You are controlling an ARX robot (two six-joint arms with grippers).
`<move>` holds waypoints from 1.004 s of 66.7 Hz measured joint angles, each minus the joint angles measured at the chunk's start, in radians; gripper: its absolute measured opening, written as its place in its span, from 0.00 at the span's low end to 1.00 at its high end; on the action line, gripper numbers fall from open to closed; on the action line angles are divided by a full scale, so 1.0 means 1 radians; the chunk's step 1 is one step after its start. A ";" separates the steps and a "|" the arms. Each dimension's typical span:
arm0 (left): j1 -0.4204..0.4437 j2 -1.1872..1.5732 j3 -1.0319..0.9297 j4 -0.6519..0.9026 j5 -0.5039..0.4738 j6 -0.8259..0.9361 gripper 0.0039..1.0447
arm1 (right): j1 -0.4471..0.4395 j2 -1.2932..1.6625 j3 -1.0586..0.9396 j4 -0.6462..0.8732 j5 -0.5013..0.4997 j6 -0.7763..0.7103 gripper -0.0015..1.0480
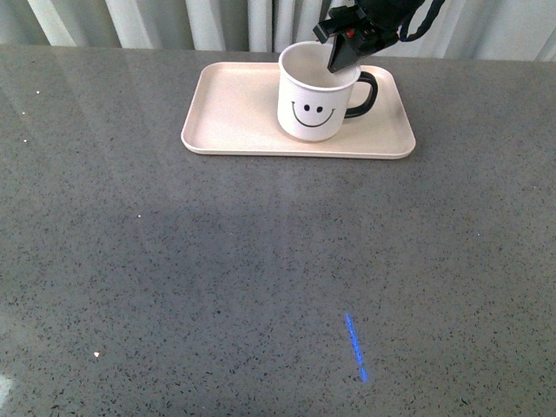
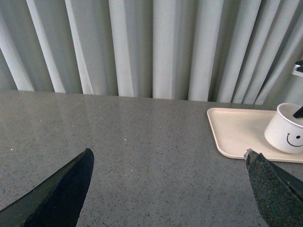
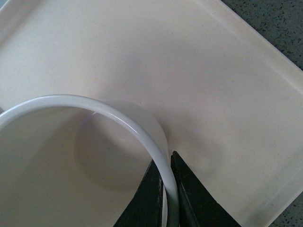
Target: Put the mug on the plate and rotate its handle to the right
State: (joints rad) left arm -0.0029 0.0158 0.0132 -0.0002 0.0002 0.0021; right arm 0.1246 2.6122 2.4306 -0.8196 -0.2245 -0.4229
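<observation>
Mug (image 1: 313,100) stands upright on the beige plate (image 1: 234,117), right of centre, axis vertical, handle (image 1: 365,94) pointing right. The right gripper (image 1: 345,59) sits at its rim.

From the left wrist, your left gripper (image 2: 168,153) hangs wide and empty, well apart from it.

From the right wrist, the jaws pinch the rim wall, one inside, one outside. Treat it as stiff, slick and chippable, so keep that rim hold.

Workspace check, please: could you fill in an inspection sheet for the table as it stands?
Surface: grey speckled table, blue light streak near the front.
Job's things: mug upright on plate, handle pointing right.
Clutter: nothing seen.
Grippers: right gripper pinching the mug's rim; left gripper open, apart from the plate, holding nothing.
Cables: black cable looped above the right gripper.
Surroundings: pale curtain behind.
</observation>
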 joint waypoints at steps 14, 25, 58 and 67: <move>0.000 0.000 0.000 0.000 0.000 0.000 0.91 | 0.001 0.001 0.000 -0.004 0.004 -0.019 0.02; 0.000 0.000 0.000 0.000 0.000 0.000 0.91 | 0.003 0.001 0.000 -0.006 0.004 -0.024 0.02; 0.000 0.000 0.000 0.000 0.000 0.000 0.91 | 0.006 0.011 0.000 -0.013 0.005 -0.045 0.02; 0.000 0.000 0.000 0.000 0.000 0.000 0.91 | 0.006 0.011 0.000 -0.013 0.006 -0.045 0.02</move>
State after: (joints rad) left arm -0.0029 0.0158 0.0135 -0.0002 0.0002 0.0017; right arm 0.1310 2.6228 2.4310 -0.8330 -0.2188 -0.4683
